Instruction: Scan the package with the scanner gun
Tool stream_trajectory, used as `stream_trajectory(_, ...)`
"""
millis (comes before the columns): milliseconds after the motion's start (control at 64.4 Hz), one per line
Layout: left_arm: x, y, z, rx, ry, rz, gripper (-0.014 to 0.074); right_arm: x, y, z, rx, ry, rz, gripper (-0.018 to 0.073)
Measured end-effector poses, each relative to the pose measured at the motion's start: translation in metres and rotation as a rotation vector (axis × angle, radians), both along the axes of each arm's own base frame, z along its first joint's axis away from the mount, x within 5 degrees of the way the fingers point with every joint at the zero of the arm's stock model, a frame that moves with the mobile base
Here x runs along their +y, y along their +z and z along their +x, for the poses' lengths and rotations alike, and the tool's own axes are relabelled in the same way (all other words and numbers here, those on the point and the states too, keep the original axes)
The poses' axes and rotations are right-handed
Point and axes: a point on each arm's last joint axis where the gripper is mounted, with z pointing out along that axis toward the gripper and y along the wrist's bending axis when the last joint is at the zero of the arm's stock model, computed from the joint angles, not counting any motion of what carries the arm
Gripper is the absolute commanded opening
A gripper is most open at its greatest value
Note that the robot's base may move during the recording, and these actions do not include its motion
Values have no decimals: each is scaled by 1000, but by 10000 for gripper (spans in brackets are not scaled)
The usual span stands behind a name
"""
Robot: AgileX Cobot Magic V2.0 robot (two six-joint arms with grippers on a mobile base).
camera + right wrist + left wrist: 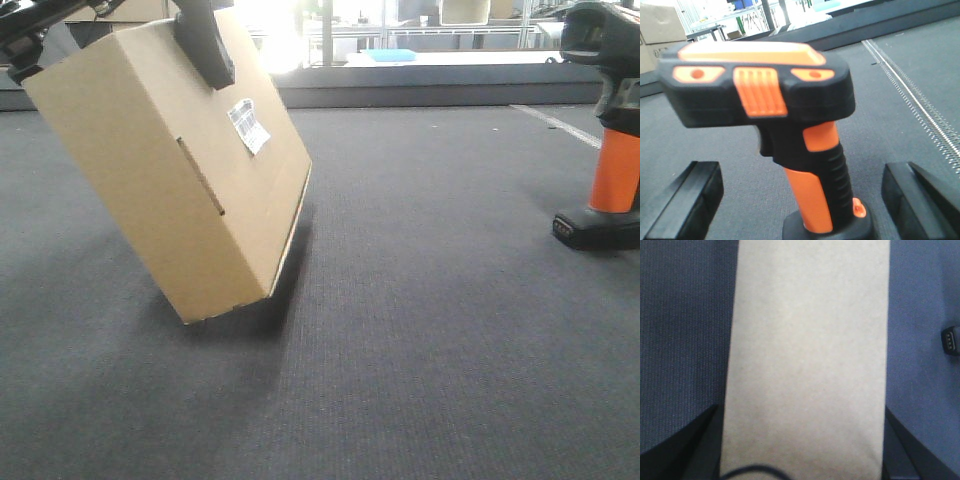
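The package is a brown cardboard box (170, 170) with a white barcode label (248, 125) on its upper face. It hangs tilted, its lowest corner at or just above the carpet. My left gripper (115, 50) is shut on its top end, one black finger (205, 40) lying over the labelled face. In the left wrist view the box (807, 350) fills the gap between both fingers (690, 450). The black and orange scanner gun (612, 150) stands upright on its base at the right. My right gripper (802, 205) is open, with its fingers (685, 205) on either side of the scanner's handle (815, 185), not touching it.
Grey carpet (420, 330) covers the floor. A raised dark ledge (430, 95) runs along the back, with shelving behind it. A white line (560, 125) crosses the carpet at the far right. Stacked cardboard boxes (657, 37) stand in the background of the right wrist view.
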Motion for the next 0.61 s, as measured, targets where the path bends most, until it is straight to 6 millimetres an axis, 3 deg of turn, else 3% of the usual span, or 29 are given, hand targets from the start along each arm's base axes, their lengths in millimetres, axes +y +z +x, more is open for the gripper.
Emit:
stream_trajectory(388, -1, 1, 1, -21, -1, -8, -111, -1, -33, 26, 48, -4, -12, 559)
stream_trajectory(605, -1, 2, 2, -33, 0, -14, -111, -1, -33, 42, 22, -3, -11, 559)
